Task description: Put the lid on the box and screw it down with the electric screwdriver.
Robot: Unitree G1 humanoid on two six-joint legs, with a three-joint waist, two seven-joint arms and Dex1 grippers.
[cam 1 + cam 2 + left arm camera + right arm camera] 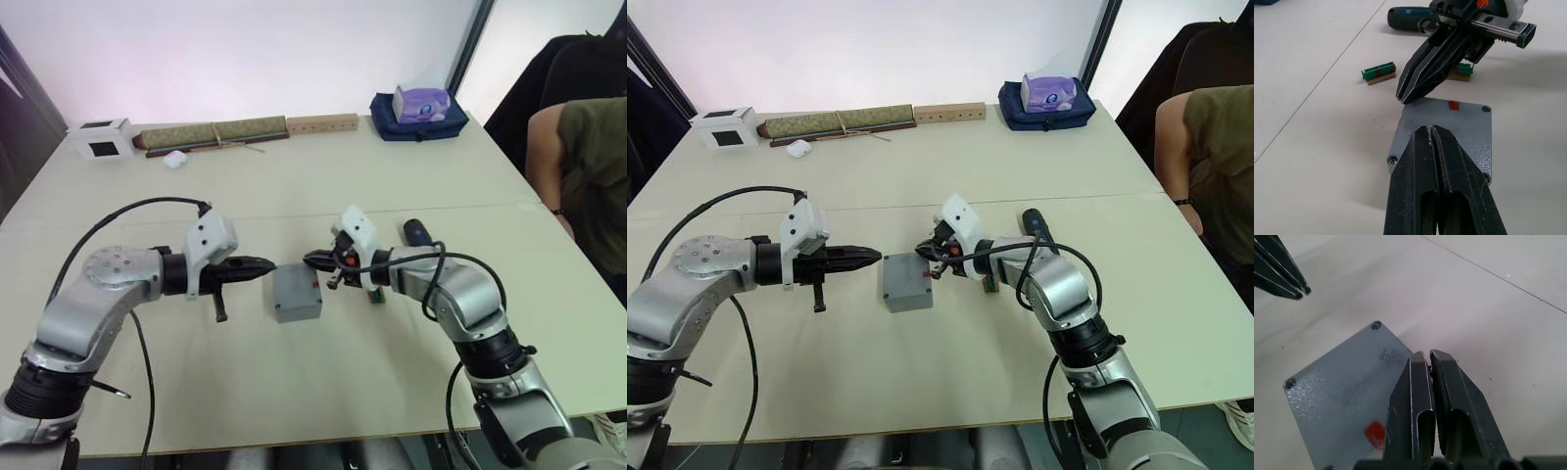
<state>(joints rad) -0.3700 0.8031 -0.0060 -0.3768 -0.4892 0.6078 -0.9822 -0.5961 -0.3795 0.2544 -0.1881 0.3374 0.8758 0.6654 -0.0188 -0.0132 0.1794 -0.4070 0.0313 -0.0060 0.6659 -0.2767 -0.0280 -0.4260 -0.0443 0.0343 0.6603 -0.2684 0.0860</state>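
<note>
The grey box [295, 310] stands mid-table with the lid [1462, 134] lying flat on top, its red mark [1453, 105] facing up and screw heads showing at its corners. My left gripper [1430, 128] is shut, its tip just over the lid's left edge. From the opposite side my right gripper [1422, 355] is shut as well, with its tip at the lid's far right corner. Neither holds anything. The electric screwdriver [416, 232], dark blue, lies on the table behind my right wrist.
Two green terminal blocks [1378, 73] lie near the screwdriver. Along the far edge are a white cube [103, 139], a long green roll [211, 132], a wooden block [321, 123] and a blue bag [419, 113]. A person [588, 176] sits at the right.
</note>
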